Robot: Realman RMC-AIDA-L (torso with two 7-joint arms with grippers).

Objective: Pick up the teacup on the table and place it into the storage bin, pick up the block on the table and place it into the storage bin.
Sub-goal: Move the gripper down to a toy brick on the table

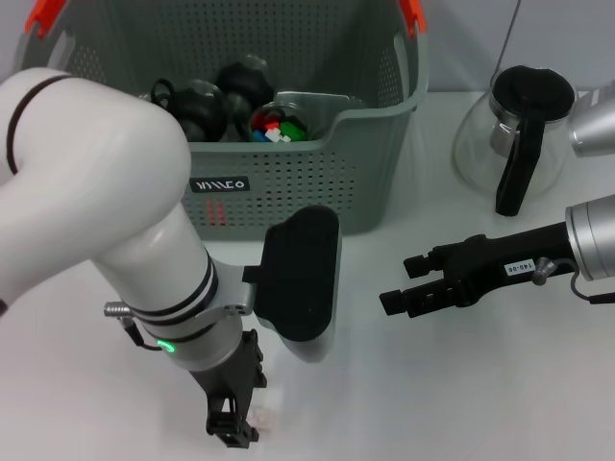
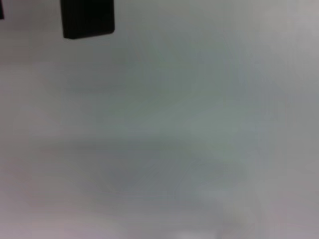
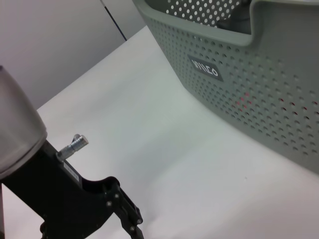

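Care at the pick is what this step calls for. The left gripper (image 1: pixel 231 424) is pointed straight down at the near edge of the table (image 1: pixel 413 403), right at the surface. The arm's own bulk partly covers it; it is part open, but I cannot tell whether it has hold of anything. Just beside it lies a small pale shape (image 1: pixel 266 416), possibly the block, though it is too faint to be sure. The left wrist view gives only blurred white tabletop and a dark fingertip at the top.

The right gripper (image 1: pixel 404 281) hangs over the table on the robot's right, its jaws apart and empty, between the storage bin (image 1: pixel 317 182) and the near edge. A glass jug (image 1: pixel 514 134) stands behind it, well clear of the bin.

No teacup shows on the table. Dark round things (image 1: pixel 207 106) sit inside the bin, so the cup step looks finished and the block step seems to be the one in hand.

To do it well, the left gripper should be centred over the block before closing, since a small, light piece can skid sideways if it is pinched off-centre. The lift should go straight up and high enough to pass the bin's front wall. The release should come low inside the bin, away from the things already there.
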